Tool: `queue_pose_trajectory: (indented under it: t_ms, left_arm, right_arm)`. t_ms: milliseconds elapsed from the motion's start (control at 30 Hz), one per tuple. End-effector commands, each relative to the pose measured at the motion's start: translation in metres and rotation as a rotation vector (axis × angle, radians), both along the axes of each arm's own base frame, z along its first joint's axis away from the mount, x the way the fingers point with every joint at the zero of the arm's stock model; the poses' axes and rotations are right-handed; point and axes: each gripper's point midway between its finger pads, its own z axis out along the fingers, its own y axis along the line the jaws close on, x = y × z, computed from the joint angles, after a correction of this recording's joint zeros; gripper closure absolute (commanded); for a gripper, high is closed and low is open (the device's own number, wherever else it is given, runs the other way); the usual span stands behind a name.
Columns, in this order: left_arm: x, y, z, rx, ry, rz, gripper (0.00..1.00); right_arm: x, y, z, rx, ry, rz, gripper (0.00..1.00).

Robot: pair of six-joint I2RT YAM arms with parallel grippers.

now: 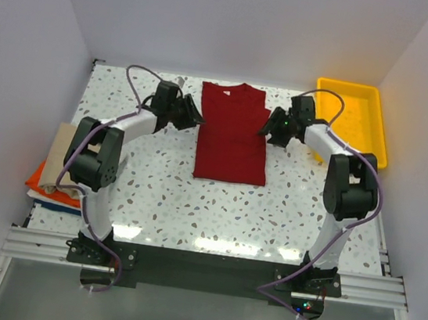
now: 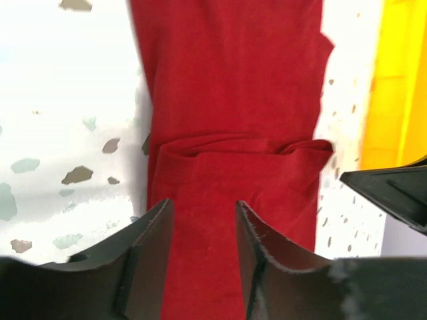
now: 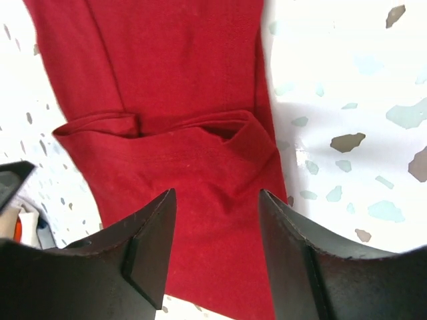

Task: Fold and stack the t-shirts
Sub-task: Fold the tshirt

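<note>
Left tool [image 1: 194,115] and right tool [image 1: 268,126] face each other; both jaws parted.

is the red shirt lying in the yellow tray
No, the red shirt lies flat on the speckled table, and the yellow tray sits apart from it at the far right corner.

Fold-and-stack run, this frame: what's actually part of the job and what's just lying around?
Part of the job:
- dark red t-shirt, flat mid-table, sides folded in
- folded stack of tan, orange and blue shirts, at the table's left edge
- left gripper and right gripper, both open, flanking the red shirt

Just lying about:
- yellow tray, far right corner
</note>
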Motion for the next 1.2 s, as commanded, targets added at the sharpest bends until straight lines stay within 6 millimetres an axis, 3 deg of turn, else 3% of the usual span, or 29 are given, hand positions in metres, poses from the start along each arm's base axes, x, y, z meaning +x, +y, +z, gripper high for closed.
queue_pose_trajectory:
  t_ms: [0, 67, 100, 167, 233, 267, 300, 367, 433, 467, 533, 700, 833, 933, 1167]
  left_arm:
    - [0.011, -0.007, 0.063, -0.039, -0.193, -0.034, 0.56]
    - [0.008, -0.025, 0.068, -0.066, -0.201, -0.082, 0.66]
    - [0.007, -0.032, 0.059, -0.069, -0.183, -0.102, 0.69]
    - [0.006, -0.052, 0.06, -0.086, -0.183, -0.148, 0.8]
    - [0.006, -0.063, 0.046, -0.09, -0.16, -0.168, 0.85]
    - [0.006, -0.072, 0.046, -0.102, -0.158, -0.189, 0.87]
    - [0.006, -0.076, 0.031, -0.1, -0.131, -0.199, 0.9]
    - [0.009, -0.083, 0.026, -0.11, -0.123, -0.217, 0.93]
    - [0.011, -0.086, 0.005, -0.104, -0.085, -0.226, 0.95]
    - [0.016, -0.086, 0.002, -0.103, -0.086, -0.229, 0.95]
    - [0.018, -0.085, -0.024, -0.095, -0.038, -0.231, 0.97]
    - [0.031, -0.057, -0.06, -0.081, 0.024, -0.173, 0.98]
    - [0.031, -0.046, -0.067, -0.087, 0.037, -0.152, 0.98]
    - [0.029, -0.044, -0.07, -0.09, 0.044, -0.151, 0.98]
    - [0.032, -0.038, -0.053, -0.127, 0.018, -0.152, 0.97]
  right_arm:
    - [0.01, 0.011, 0.06, 0.019, -0.158, 0.05, 0.46]
    - [0.009, 0.021, 0.063, 0.027, -0.174, 0.076, 0.51]
    - [0.004, 0.032, 0.063, 0.041, -0.176, 0.106, 0.58]
    - [0.006, 0.043, 0.058, 0.057, -0.182, 0.134, 0.65]
    - [0.004, 0.056, 0.052, 0.077, -0.172, 0.182, 0.71]
    - [0.005, 0.058, 0.04, 0.081, -0.146, 0.191, 0.72]
    - [0.005, 0.064, 0.038, 0.098, -0.14, 0.213, 0.73]
    - [0.005, 0.067, 0.027, 0.101, -0.115, 0.222, 0.75]
    - [0.012, 0.066, 0.017, 0.089, -0.106, 0.226, 0.75]
    - [0.015, 0.065, 0.013, 0.081, -0.105, 0.224, 0.75]
    - [0.024, 0.062, -0.002, 0.067, -0.084, 0.223, 0.76]
    - [0.036, 0.041, -0.035, 0.053, -0.018, 0.177, 0.77]
    - [0.039, 0.026, -0.051, 0.07, 0.01, 0.14, 0.76]
    - [0.041, 0.021, -0.05, 0.076, 0.01, 0.126, 0.74]
    - [0.047, 0.011, -0.042, 0.124, 0.014, 0.114, 0.72]
